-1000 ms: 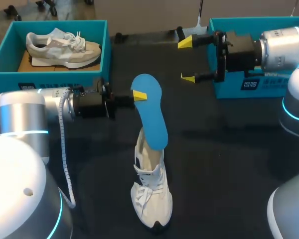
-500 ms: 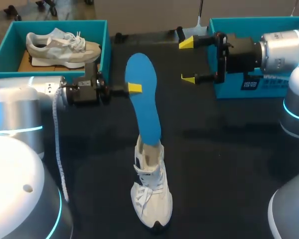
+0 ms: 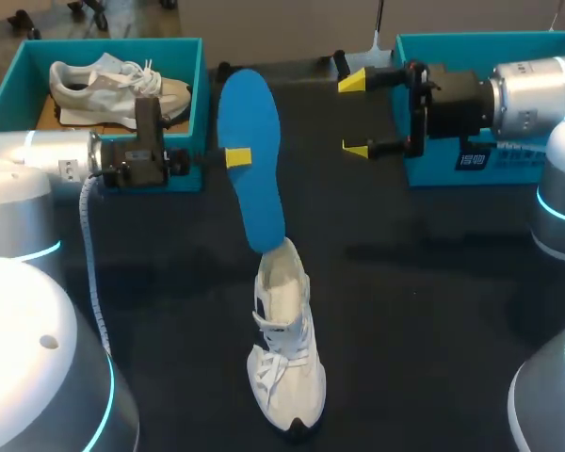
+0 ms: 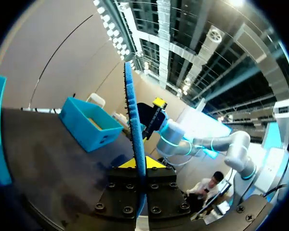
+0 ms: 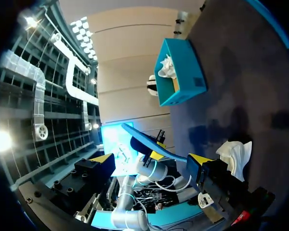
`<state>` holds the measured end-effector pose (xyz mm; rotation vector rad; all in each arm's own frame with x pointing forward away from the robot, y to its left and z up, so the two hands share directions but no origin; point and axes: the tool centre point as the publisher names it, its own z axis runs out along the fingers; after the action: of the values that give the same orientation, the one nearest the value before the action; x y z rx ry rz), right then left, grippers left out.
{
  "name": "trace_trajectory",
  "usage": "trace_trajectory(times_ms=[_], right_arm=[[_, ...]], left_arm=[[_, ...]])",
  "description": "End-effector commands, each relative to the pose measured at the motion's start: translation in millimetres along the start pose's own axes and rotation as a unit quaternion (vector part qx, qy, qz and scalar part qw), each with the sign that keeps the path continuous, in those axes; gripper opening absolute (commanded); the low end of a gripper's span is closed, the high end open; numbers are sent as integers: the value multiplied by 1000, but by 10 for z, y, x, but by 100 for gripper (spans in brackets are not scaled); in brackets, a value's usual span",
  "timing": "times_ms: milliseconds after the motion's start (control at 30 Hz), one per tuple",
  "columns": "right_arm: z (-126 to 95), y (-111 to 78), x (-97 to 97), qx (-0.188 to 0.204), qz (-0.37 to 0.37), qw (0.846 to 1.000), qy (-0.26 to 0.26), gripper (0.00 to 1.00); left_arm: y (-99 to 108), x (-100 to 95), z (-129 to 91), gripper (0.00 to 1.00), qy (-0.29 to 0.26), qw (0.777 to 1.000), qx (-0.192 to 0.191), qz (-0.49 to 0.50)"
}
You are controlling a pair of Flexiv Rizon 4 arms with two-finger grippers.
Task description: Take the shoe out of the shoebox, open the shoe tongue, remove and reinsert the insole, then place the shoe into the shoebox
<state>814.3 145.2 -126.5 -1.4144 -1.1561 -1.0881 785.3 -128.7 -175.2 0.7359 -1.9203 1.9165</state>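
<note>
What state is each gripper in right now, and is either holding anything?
Left gripper: shut on the blue insole.
Right gripper: open, holding nothing.

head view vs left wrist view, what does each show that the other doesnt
Only the head view: the white shoe on the table, and the insole's broad blue face, its lower end at the shoe's opening. Only the left wrist view: the insole edge-on, a thin strip pinched between the left gripper's yellow tips. Both: the insole held by the left gripper, the open right gripper and the teal shoebox near it.
</note>
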Motion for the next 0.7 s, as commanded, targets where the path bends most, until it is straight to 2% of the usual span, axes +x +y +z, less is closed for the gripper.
trace_trajectory(times_ms=[33, 233, 333, 567, 633, 700], right_arm=[[15, 0, 4, -1, 1, 1000, -1, 100], [15, 0, 4, -1, 1, 1000, -1, 100], [15, 0, 4, -1, 1, 1000, -1, 100], [15, 0, 4, -1, 1, 1000, -1, 100], [15, 0, 4, -1, 1, 1000, -1, 100], [15, 0, 4, -1, 1, 1000, -1, 100]], left_arm=[[14, 21, 31, 0, -46, 955, 46, 290], [14, 21, 31, 0, -46, 955, 46, 290], [-54, 140, -2, 0, -26, 936, 40, 348], [-125, 192, -46, 0, -27, 895, 17, 446], [-187, 213, -66, 0, -31, 875, 17, 482], [-217, 225, -83, 0, -14, 847, -5, 532]])
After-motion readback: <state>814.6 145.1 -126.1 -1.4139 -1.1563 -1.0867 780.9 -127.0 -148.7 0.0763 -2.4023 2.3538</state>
